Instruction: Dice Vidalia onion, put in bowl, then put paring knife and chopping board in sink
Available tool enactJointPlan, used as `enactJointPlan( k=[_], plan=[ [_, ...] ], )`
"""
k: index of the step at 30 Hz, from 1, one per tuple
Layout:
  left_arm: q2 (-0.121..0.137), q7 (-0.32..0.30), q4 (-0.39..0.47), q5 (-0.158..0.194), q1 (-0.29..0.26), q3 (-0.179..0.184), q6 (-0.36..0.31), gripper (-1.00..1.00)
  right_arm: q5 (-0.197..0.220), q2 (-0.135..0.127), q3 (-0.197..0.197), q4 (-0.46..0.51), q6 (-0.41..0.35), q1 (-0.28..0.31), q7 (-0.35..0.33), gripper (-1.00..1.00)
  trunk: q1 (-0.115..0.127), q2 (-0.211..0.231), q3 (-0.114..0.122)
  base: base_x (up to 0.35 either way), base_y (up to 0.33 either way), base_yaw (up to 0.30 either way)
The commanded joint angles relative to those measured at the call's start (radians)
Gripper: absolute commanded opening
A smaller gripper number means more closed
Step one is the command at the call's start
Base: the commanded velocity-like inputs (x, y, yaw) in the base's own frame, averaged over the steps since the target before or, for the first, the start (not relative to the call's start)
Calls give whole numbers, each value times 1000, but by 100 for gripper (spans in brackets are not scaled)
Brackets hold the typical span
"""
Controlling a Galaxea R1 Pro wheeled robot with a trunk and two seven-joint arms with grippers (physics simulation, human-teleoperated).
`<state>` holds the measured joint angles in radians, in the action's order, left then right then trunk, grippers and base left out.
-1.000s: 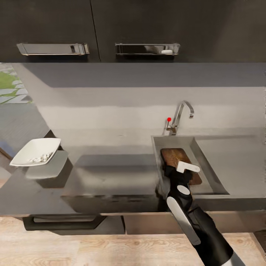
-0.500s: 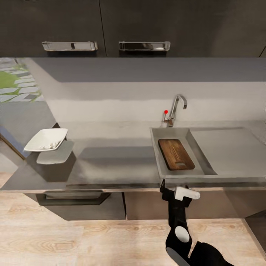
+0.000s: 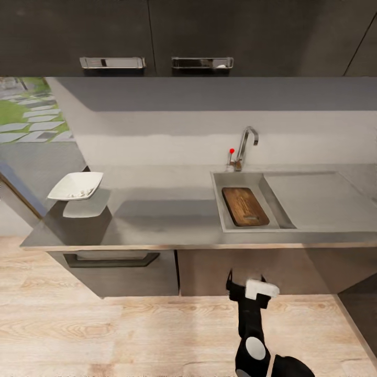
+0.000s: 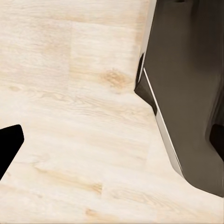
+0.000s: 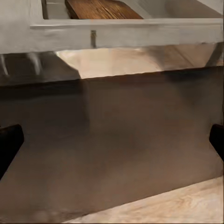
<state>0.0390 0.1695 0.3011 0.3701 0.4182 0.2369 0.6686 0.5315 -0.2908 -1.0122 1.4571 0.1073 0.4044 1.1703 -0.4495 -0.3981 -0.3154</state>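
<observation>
Far left on the counter [image 3: 173, 220] sits the bowl [image 3: 76, 186], near the left end, with small pale pieces inside that look like the diced onion. It rests on a flat grey slab whose nature I can't tell. Moving right along the bare grey top, here's the sink [image 3: 219, 201], tap [image 3: 245, 144] behind it with its red knob. And there's the board [image 3: 244, 206], lying flat in the basin, long axis running near to far, handle slot at the near end. That job looks done.

The knife? I can't pick it out in the basin or on the counter; it may be hidden under or beside the board, so whether it is in the sink is unknown.

Now the right gripper [image 3: 250, 289]: it hangs low in front of the cabinets, below the counter edge, near side of the sink, almost directly in line with the board. So the board lies up and away from it, and the right arm is plainly the nearer one. Its wrist view shows dark fingertips wide apart with nothing between them: spread and empty. The left gripper: two dark fingertips wide apart over wood floor [image 4: 70, 116], nothing between them, so it is open and empty.

No brands, labels or writing anywhere legible.
</observation>
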Motion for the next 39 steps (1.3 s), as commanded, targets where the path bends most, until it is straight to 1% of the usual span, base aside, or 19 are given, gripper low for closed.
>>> enactJointPlan(
  k=[1,3,6,7,8,11,14,16,17,20,22,24,27,28,29,31,33,35,39],
  plan=[
    [1,8,4,3,1,9,1,100,13,2,-21,-56,28,2,-20,100,0,-2,-2,-31,0,0],
    [1,8,6,3,1,9,1,100,42,8,-46,-178,81,2,-93,100,0,-2,-2,-16,0,0],
    [1,9,7,3,-13,9,0,100,108,30,-59,-390,155,1,-256,100,0,-2,-2,-5,0,0],
    [1,10,4,3,-31,9,-1,100,138,57,-61,-509,180,1,-353,100,0,-2,-2,-2,0,0],
    [1,11,3,3,-42,9,-2,100,151,80,-62,-596,197,1,-419,100,0,-2,-2,-1,0,0],
    [2,11,2,3,-66,9,-3,100,171,158,-61,-882,261,1,-615,100,0,-2,-2,0,0,0],
    [2,11,2,3,-85,9,-7,100,177,238,-59,-1140,336,1,-775,100,0,-2,-2,0,0,0],
    [2,12,2,3,-94,9,-19,100,179,271,-59,-1263,371,1,-858,100,0,-2,-2,0,0,0],
    [2,12,2,3,-96,9,-22,100,179,276,-59,-1286,376,0,-877,100,0,-2,-2,0,0,0],
    [2,12,3,3,-106,9,-35,100,179,290,-59,-1376,392,-19,-1000,100,0,-2,-2,0,0,0],
    [2,12,3,3,-108,9,-38,100,179,293,-58,-1410,395,-48,-1066,100,0,-2,-2,0,0,0],
    [2,13,3,3,-109,9,-39,100,179,291,-57,-1424,397,-93,-1099,100,0,-2,-2,0,0,0],
    [2,12,3,3,-110,9,-39,100,196,289,-55,-1431,398,-141,-1115,100,0,-2,-2,0,0,0],
    [2,12,3,3,-110,9,-40,100,216,289,-55,-1432,398,-149,-1117,100,0,-2,-2,0,0,0],
    [2,12,3,3,-110,9,-39,100,263,288,-54,-1433,398,-155,-1120,100,0,-2,-1,0,0,-35],
    [3,12,2,3,-110,9,-38,100,324,288,-55,-1434,397,-159,-1121,100,0,-2,1,0,0,-73],
    [4,12,2,3,-110,10,-38,100,357,288,-55,-1434,397,-161,-1122,100,0,-2,3,0,0,-94],
    [6,12,1,3,-110,10,-38,100,378,291,-55,-1434,397,-161,-1122,100,0,-2,6,0,0,-123],
    [7,12,-15,3,-110,10,-37,100,392,297,-57,-1431,400,-162,-1124,100,0,-2,9,0,0,-187]
  ],
)
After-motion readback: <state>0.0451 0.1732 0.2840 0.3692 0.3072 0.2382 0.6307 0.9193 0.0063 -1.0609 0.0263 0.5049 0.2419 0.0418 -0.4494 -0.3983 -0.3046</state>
